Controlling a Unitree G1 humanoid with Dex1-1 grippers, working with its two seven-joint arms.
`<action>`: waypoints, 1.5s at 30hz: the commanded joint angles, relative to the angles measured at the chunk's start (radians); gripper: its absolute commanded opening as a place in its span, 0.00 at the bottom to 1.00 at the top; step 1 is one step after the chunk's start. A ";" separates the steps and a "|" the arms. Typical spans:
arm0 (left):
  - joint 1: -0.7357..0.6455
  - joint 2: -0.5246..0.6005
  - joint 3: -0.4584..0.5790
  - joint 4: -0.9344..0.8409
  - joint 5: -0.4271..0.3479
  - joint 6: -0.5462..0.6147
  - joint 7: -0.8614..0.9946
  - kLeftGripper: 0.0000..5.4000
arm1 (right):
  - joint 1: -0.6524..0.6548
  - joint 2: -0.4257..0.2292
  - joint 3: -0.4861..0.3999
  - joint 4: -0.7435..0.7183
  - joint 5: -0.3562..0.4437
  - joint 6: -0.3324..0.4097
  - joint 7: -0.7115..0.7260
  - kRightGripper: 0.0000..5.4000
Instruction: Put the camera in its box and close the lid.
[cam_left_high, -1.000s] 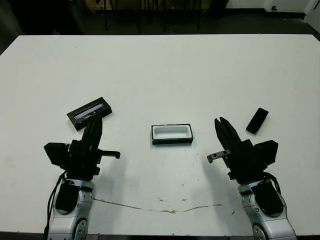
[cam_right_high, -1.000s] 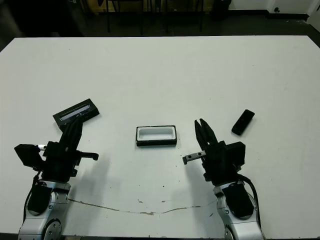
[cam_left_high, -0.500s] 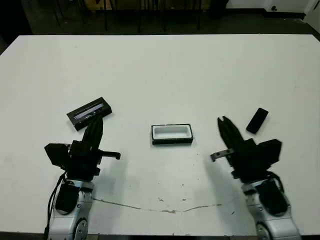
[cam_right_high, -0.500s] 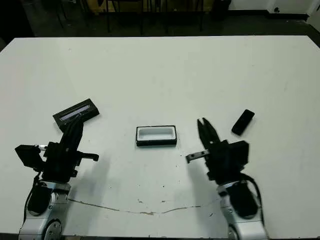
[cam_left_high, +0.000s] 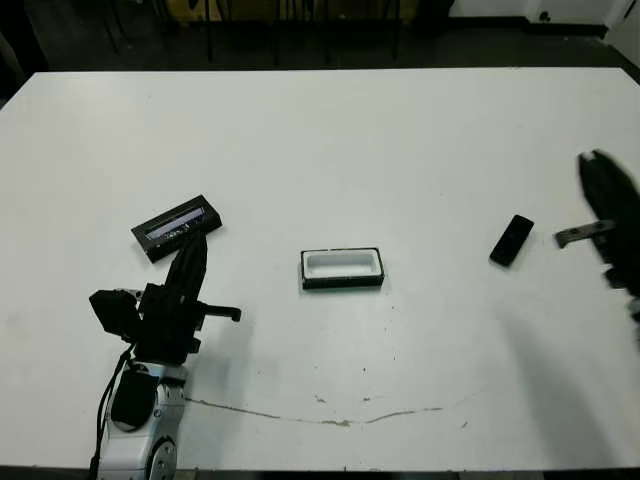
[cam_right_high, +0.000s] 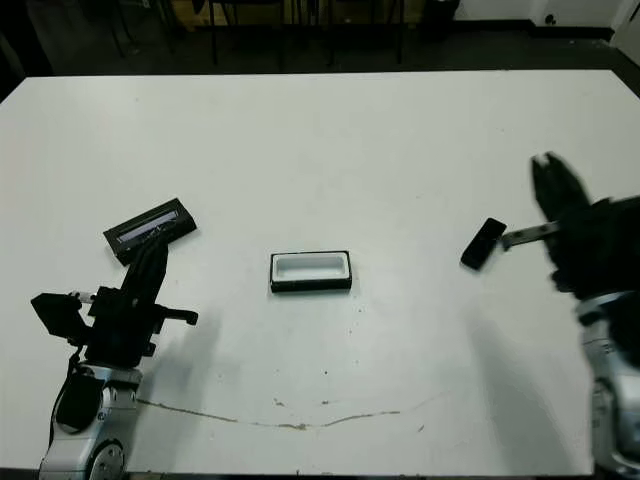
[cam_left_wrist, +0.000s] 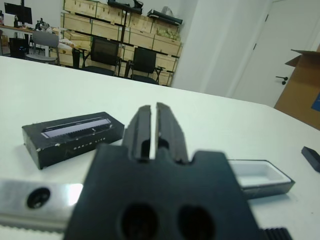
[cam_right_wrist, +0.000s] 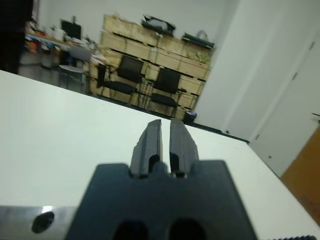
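Both grippers are seen with their two black fingers pressed nearly together and nothing held between them. The left gripper (cam_left_high: 190, 262) is poised above the tabletop toward its near left corner, its fingertips directed at the lid (cam_left_high: 177, 227), which lies just beyond them. In the left wrist view only a thin slit is seen between the fingers (cam_left_wrist: 138, 134), and the lid's silvery strip is turned upward. The right gripper (cam_right_high: 553, 180) is raised beside the right edge of the tabletop, somewhat blurred, with its fingers pointed away from the robot; in the right wrist view only bare tabletop and the room beyond are shown ahead of the fingers (cam_right_wrist: 148, 142).

The camera (cam_left_high: 512, 240) is found lying flat on the tabletop near the right edge, just inward of the right gripper and set at a slant; whether the gripper is directly over it cannot be told. The box (cam_left_high: 343, 269) is placed open near the middle of the tabletop, a little toward the near edge, its white lining exposed. Box, lid and camera are well apart from one another. A thin dark crack line (cam_left_high: 330, 420) is seen running along the tabletop close to the near edge.
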 joint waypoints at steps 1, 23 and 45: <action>0.017 0.006 0.005 0.015 0.015 -0.001 0.002 0.00 | -0.027 -0.078 -0.003 0.094 -0.039 0.022 0.035 0.00; 0.027 0.004 0.006 -0.006 0.011 0.027 0.012 0.00 | -0.281 -0.412 0.366 0.540 -0.270 0.146 0.483 0.00; 0.019 0.005 0.000 -0.004 0.029 0.026 0.014 0.00 | -0.372 -0.390 0.574 0.577 -0.446 0.203 0.599 0.00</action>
